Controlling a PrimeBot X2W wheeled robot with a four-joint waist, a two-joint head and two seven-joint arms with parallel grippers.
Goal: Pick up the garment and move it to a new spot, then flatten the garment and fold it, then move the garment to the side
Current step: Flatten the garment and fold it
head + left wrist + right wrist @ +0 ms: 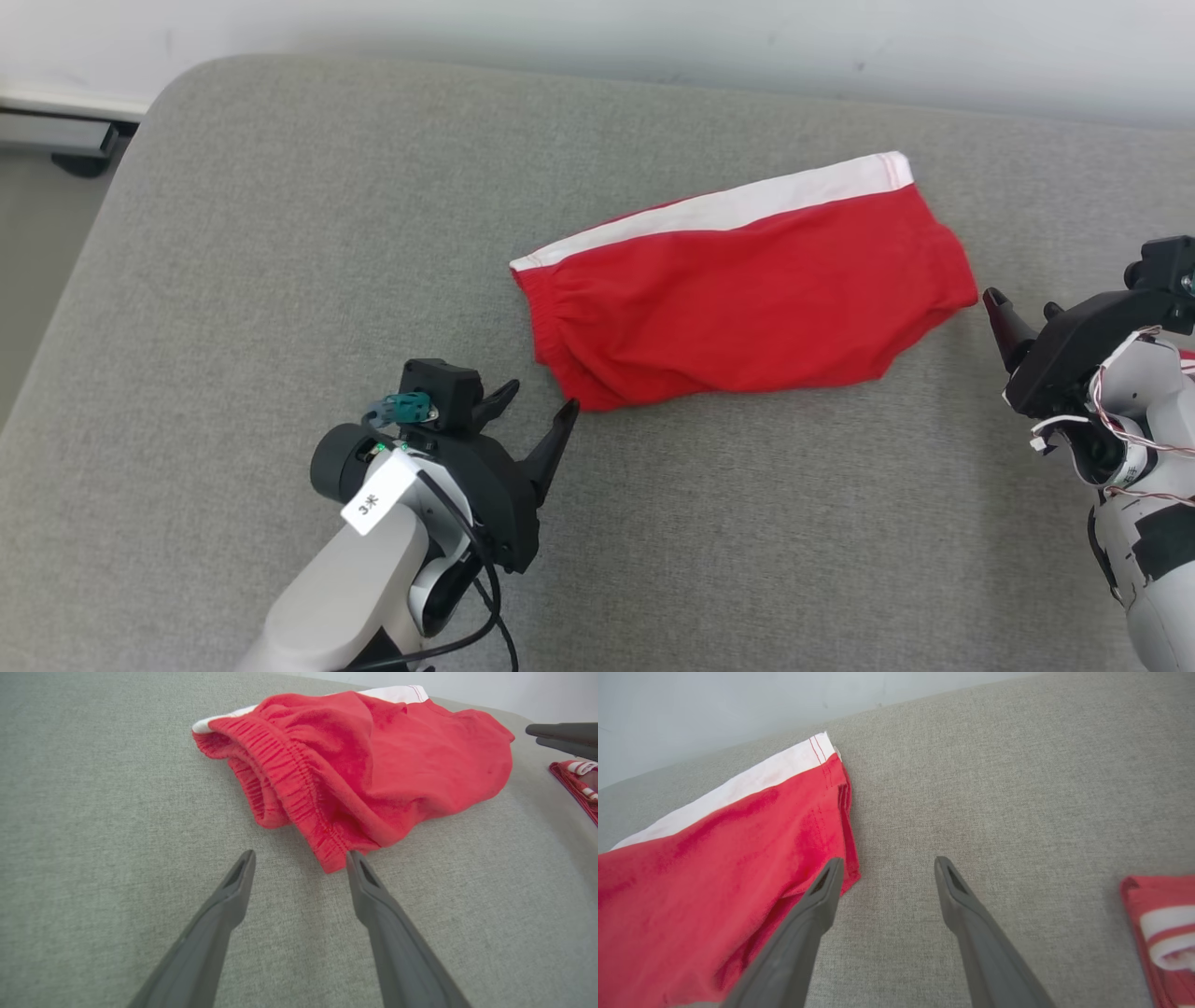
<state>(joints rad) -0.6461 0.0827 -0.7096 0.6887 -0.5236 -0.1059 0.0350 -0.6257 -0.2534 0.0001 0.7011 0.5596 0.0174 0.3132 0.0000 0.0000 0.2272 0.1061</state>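
The garment [738,299] is a pair of red shorts with a white side stripe, lying folded flat on the grey cushioned surface [280,280]. My left gripper [537,403] stands open at its near-left corner, one fingertip almost touching the elastic waistband. Seen from the left wrist, the garment [364,765] has its waistband corner just ahead of the open left gripper [301,856]. My right gripper [1020,306] is open at the garment's right end. From the right wrist, the garment [714,868] lies left of the open right gripper [888,862], whose left finger overlaps the hem corner.
A second red-and-white striped cloth [1162,933] lies to the right of the right gripper, and it is also the striped cloth [577,781] at the left wrist view's right edge. A pale wall [653,37] runs behind the surface. The surface's rounded left edge [84,261] drops off to the floor.
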